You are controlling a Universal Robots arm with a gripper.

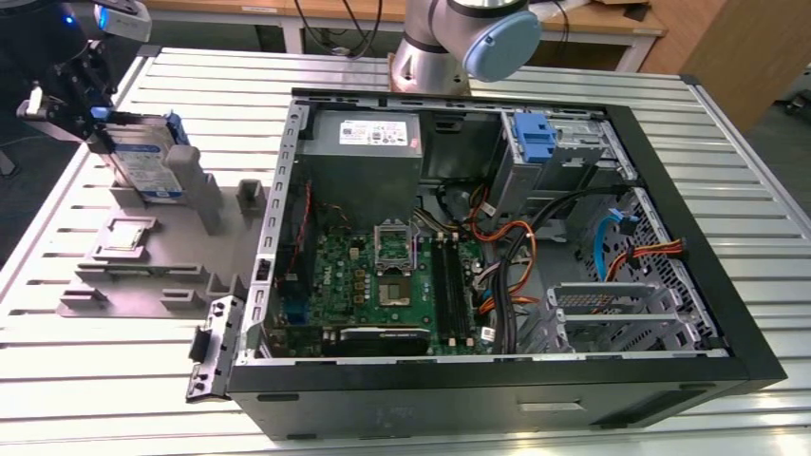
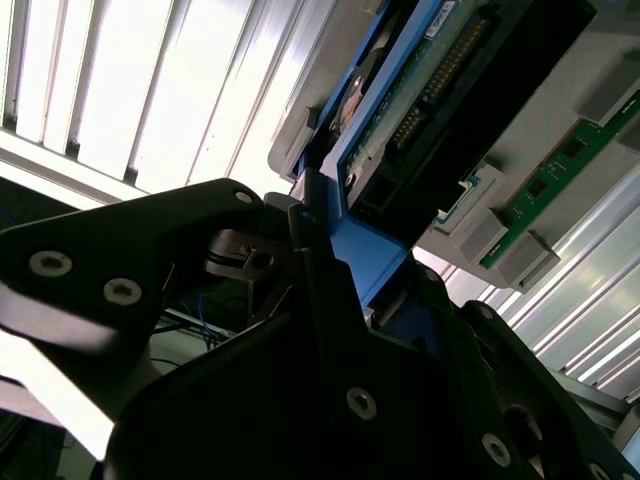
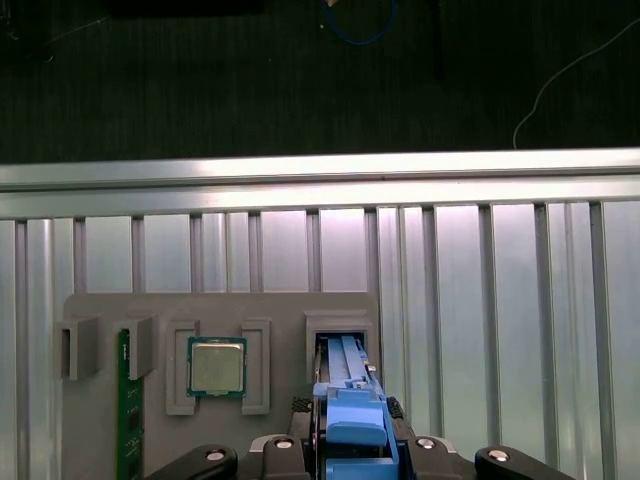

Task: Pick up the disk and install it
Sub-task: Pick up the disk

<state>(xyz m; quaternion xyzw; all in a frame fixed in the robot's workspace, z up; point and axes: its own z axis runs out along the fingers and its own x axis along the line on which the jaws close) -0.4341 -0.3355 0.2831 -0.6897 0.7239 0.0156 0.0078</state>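
"Where was the disk (image 1: 150, 161)?"

"At the exterior view's left, standing on edge in a slot of the grey holder (image 1: 178, 285); the holder lay on the slatted metal table (image 1: 114, 399), just beside the open computer case (image 1: 507, 375); the disk itself stood apart from the case, its lower end in the slot, blue rails running along its edges."

"And the claw (image 1: 99, 119)?"

"It sat at the disk's upper end; in the second wrist view its black fingers (image 2: 325, 300) pressed against the blue rail from either side, so it was closed on the disk, with no gap showing beyond the rail's own thickness; in the first wrist view the rail ran out from between the fingers and down into the slot."

"What else was on the holder?"

"A square chip (image 3: 217, 367) lay flat in a recess next to the disk's slot; a green memory stick (image 3: 124, 410) stood on edge in a slot further along; both were apart from the claw."

"And the case?"

"It lay on its side with the panel off; a green board (image 1: 380, 275) covered its floor; a grey box with a white sticker (image 1: 367, 133) sat in the far corner, an upright blue latch (image 1: 538, 142) stood near it, and orange and black cables (image 1: 519, 256) trailed between; the arm's base (image 1: 438, 47) rose behind the case."
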